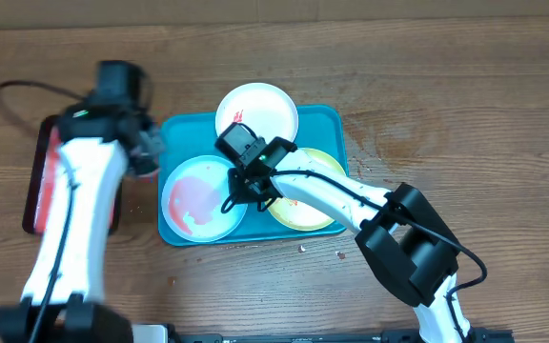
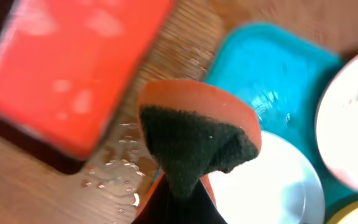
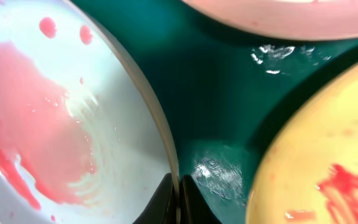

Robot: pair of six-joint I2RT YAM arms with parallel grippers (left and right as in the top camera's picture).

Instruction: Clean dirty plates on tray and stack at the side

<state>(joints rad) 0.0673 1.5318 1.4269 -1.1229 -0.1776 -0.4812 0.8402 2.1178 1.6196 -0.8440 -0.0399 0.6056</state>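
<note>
The teal tray (image 1: 332, 124) holds three plates. The white plate (image 1: 255, 112) lies at the back with small red marks. A pale blue plate (image 1: 198, 198) smeared red and pink lies front left, and a yellow-green plate (image 1: 308, 211) with a red smear lies front right, partly under my right arm. My right gripper (image 1: 239, 193) is shut on the pale blue plate's right rim (image 3: 160, 124), one finger inside and one outside, over the tray (image 3: 222, 93). My left gripper (image 1: 146, 152) hovers at the tray's left edge, shut on an orange sponge (image 2: 191, 134), dark scouring side facing the camera.
A red tray with a dark rim (image 1: 46, 176) lies left of the teal tray, under my left arm. Water drops (image 2: 120, 168) sit on the wooden table between the two trays. A few crumbs (image 1: 317, 250) lie in front of the teal tray.
</note>
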